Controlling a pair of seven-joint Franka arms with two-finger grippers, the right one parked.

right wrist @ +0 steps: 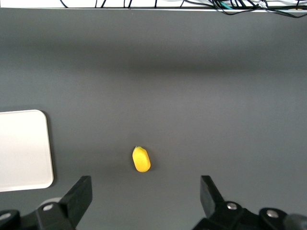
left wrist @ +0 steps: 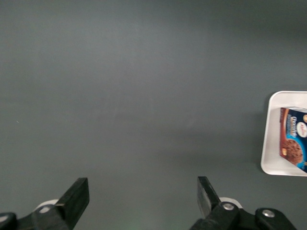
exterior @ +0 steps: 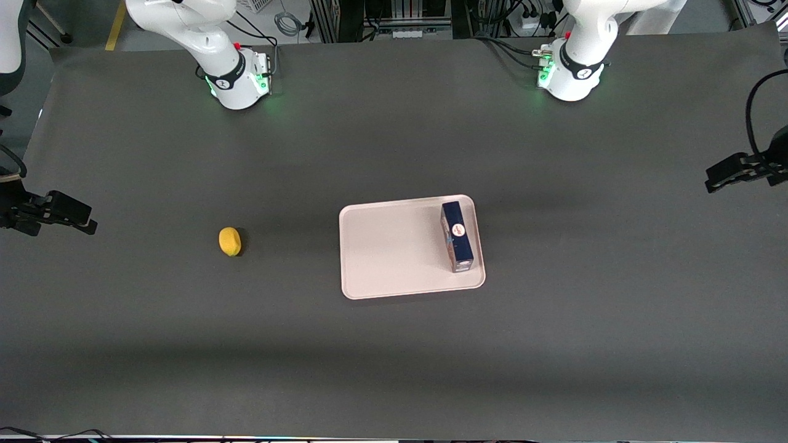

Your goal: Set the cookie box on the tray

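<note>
The dark navy cookie box (exterior: pixel 457 235) lies on the pale-pink tray (exterior: pixel 394 246), along the tray's edge toward the working arm's end. In the left wrist view the cookie box (left wrist: pixel 293 146) shows its brown cookie picture inside the tray's white-looking rim (left wrist: pixel 266 143). My gripper (exterior: pixel 714 178) hangs over the bare table far toward the working arm's end, well apart from the tray. It is open, and nothing sits between its fingers (left wrist: pixel 79 194), only dark mat. The wrist view puts my gripper (left wrist: pixel 142 194) a good way from the box.
A small yellow rounded lump (exterior: pixel 229 241) lies on the dark mat toward the parked arm's end, apart from the tray; the right wrist view also shows the lump (right wrist: pixel 141 159). The two arm bases (exterior: pixel 569 74) stand farthest from the front camera.
</note>
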